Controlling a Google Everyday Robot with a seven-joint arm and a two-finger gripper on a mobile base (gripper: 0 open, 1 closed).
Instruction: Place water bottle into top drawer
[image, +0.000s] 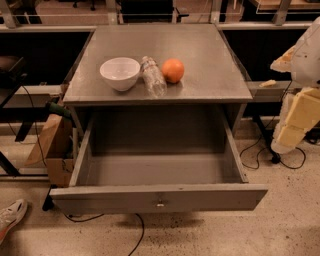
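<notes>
The water bottle (153, 76) lies on its side on the grey cabinet top (210, 60), cap pointing away, between a white bowl (120, 73) and an orange fruit (173, 70). The top drawer (159, 197) is pulled wide open below the top, and nothing shows inside it. Its flat front panel carries a small central knob (160, 203). My gripper (296, 117) hangs at the right edge of the view, white and pale yellow, to the right of the cabinet and well apart from the bottle. It holds nothing that I can see.
A cardboard box (52, 145) stands left of the cabinet. Cables (260, 150) trail on the speckled floor on both sides. A shoe (11, 216) shows at the lower left. Dark desks and a rail run behind the cabinet.
</notes>
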